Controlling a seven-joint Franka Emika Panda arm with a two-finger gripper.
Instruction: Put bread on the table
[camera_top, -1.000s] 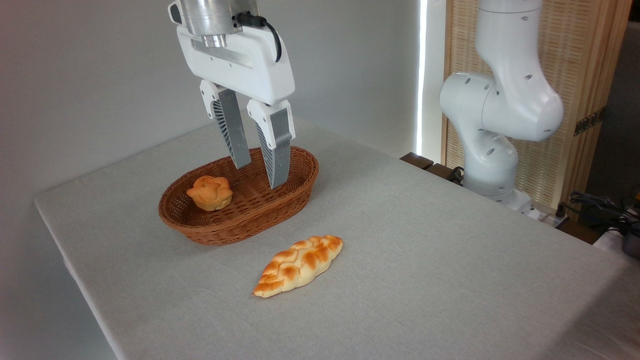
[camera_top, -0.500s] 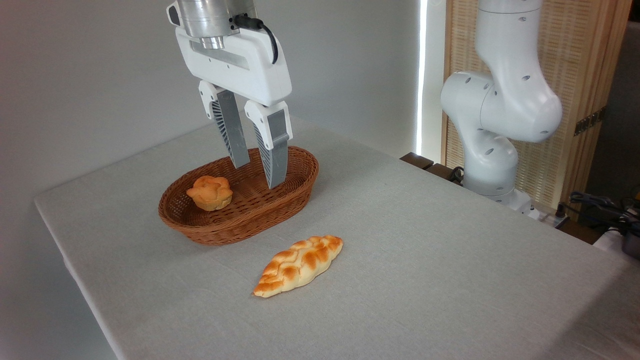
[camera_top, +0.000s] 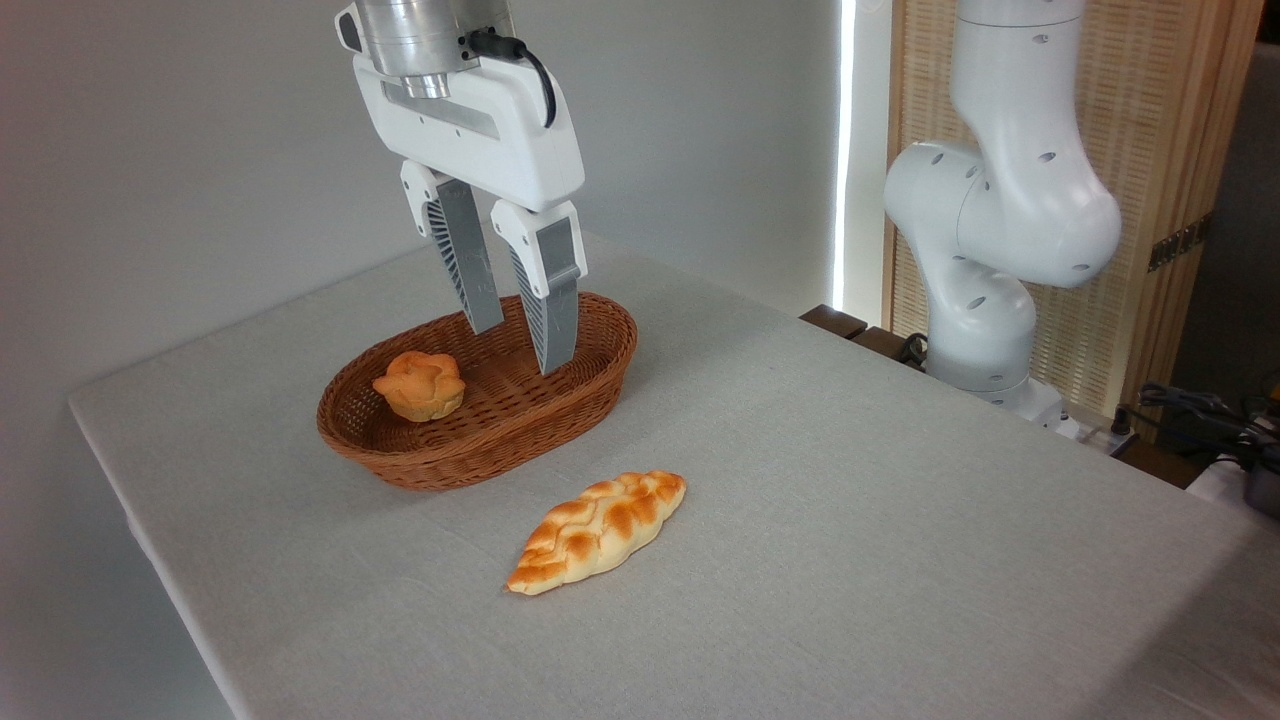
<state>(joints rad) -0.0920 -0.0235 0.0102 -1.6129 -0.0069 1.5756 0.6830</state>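
Observation:
The bread (camera_top: 598, 531), a long braided loaf with golden-brown patches, lies flat on the table (camera_top: 850, 480), on the light grey cloth just in front of the basket. My gripper (camera_top: 519, 350) hangs above the right half of the basket, well up and behind the loaf. It is open, and nothing sits between its two grey fingers (camera_top: 552, 300).
An oval brown wicker basket (camera_top: 585, 385) stands at the back left of the table with a small round orange bun (camera_top: 419, 384) in its left end. The arm's white base (camera_top: 990, 260) rises at the table's right rear edge, with cables on the floor beyond it.
The gripper has hardly moved over the basket. The bread and the bun have stayed where they were.

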